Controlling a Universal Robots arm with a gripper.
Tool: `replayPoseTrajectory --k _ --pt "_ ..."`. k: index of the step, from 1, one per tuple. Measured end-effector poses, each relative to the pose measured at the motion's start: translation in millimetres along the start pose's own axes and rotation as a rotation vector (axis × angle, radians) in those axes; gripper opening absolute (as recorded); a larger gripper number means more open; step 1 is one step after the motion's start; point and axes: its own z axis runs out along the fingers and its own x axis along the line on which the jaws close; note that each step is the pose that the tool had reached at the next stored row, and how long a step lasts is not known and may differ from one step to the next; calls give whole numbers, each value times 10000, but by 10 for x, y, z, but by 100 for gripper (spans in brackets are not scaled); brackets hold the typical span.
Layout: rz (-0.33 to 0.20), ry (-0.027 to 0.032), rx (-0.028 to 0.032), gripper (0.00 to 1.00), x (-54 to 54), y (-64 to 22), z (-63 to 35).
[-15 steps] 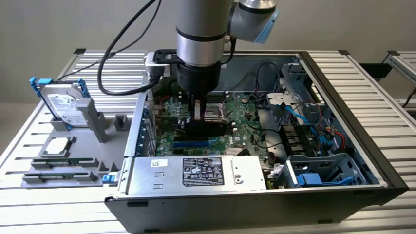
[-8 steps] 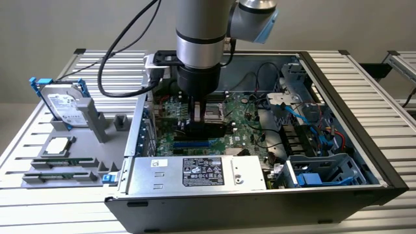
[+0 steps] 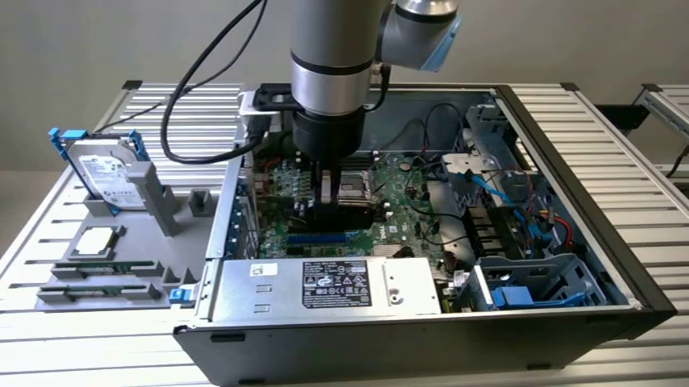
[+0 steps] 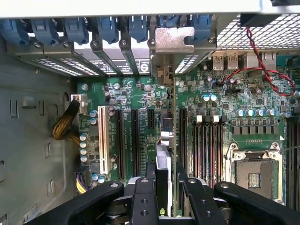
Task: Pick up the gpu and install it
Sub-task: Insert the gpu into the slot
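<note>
Scene: UR arm (image 3: 328, 56) reached straight down into the open PC case (image 3: 586, 173), which sat on the slatted surface (image 3: 614, 121).
Pincer: the pincer (image 4: 165, 187) was pinched on the gpu (image 4: 165, 140), one finger (image 4: 143, 197) on each face of the card, near its upper edge.
Gpu: stood on edge & upright over the motherboard (image 4: 140, 93), in line w/ the black expansion slots (image 4: 135, 140) and between them and the CPU socket (image 4: 253, 176).
Bracket: its silvery end bracket (image 4: 174, 40) lay against the case's rear wall, beside the row of blue clips (image 4: 108, 28).
Seating: whether the card's lower edge had met a slot couldn't be told; the card's own body hid it.
Stage (judged): pick-up looked done, w/ the card in grip inside the case; install looked under way, not confirmed finished.
Doing it well (judged): card kept square to the slot, no lean toward either side; bracket tab kept flush w/ the rear opening; push straight down & even along the length, since a tilted press could jam the contacts or flex the board.
Risk (judged): red & black wires (image 4: 262, 61) ran near the rear corner; they looked apart from the card.
Off to the side: hard drive (image 3: 108, 173) & memory sticks (image 3: 102, 270) sat in a grey tray (image 3: 54, 300) at the surface's edge on the exterior view's left, well apart from the pincer.
</note>
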Motion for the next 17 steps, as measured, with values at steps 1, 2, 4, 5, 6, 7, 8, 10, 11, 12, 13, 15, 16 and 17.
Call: replayPoseTrajectory --k 1,2,4,5,6,7,8,10,11,12,13,15,16,17 --pt "1 1 0 27 1 2 0" --pt "3 1 0 27 3 3 1" --pt "8 1 1 27 5 4 2" --pt "13 1 2 27 6 4 2" --pt "20 0 2 27 7 5 3" --pt "27 0 4 27 8 4 4" --pt "39 -1 5 27 9 4 5" --pt "74 -2 7 27 10 4 7" --pt "94 -2 8 27 10 4 8" --pt "115 -2 8 27 10 4 8" --pt "134 -2 8 27 10 4 8" --pt "151 -4 8 27 10 5 9" --pt "152 -5 9 27 10 5 10" --pt "152 -5 9 27 10 6 10"
